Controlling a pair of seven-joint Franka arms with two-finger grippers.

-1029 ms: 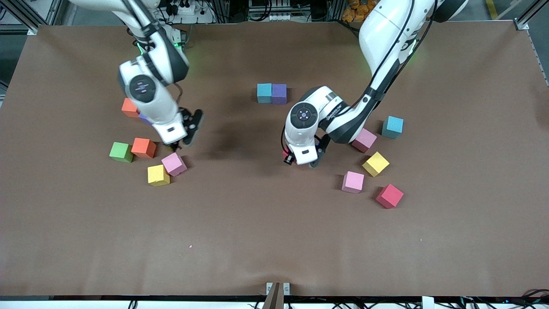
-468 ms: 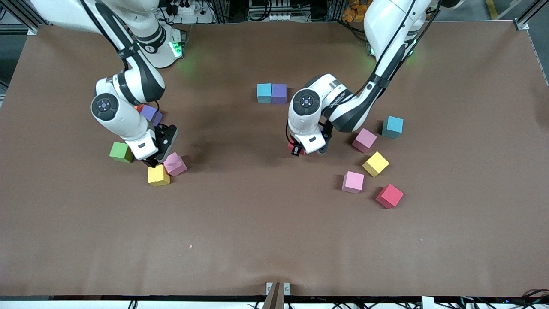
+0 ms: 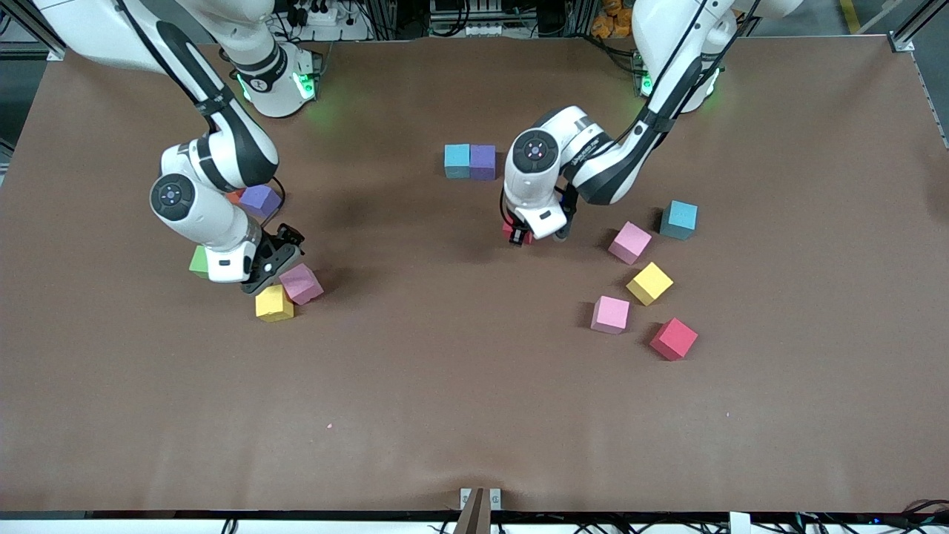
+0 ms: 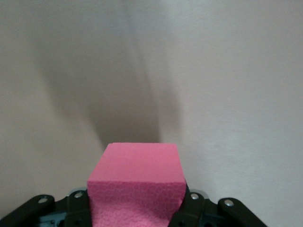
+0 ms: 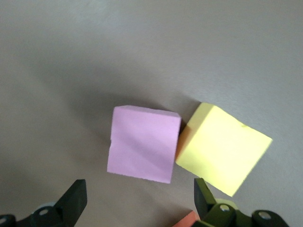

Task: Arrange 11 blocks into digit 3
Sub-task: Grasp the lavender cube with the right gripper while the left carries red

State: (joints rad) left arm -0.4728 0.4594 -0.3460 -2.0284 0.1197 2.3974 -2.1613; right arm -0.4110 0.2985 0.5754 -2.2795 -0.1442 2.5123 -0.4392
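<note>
My left gripper (image 3: 519,233) is shut on a red cube (image 3: 513,233), low over the bare mat a little nearer the front camera than the touching light blue cube (image 3: 457,160) and purple cube (image 3: 483,162). In the left wrist view the red cube (image 4: 137,179) fills the jaws of the left gripper (image 4: 137,208). My right gripper (image 3: 274,261) is open, low over a pink cube (image 3: 300,283) and a yellow cube (image 3: 274,302). The right wrist view shows its gripper (image 5: 139,201) just short of the pink cube (image 5: 144,144), the yellow cube (image 5: 222,149) and an orange corner (image 5: 187,220).
At the left arm's end lie a pink cube (image 3: 630,242), a light blue cube (image 3: 679,219), a yellow cube (image 3: 649,282), a pink cube (image 3: 610,314) and a red cube (image 3: 673,338). Near the right arm sit a green cube (image 3: 197,261), half hidden, and a purple cube (image 3: 259,199).
My left gripper carried the red cube away from the front camera, toward the light blue and purple pair. My right arm swung toward its end of the table and came down by the pink and yellow cubes.
</note>
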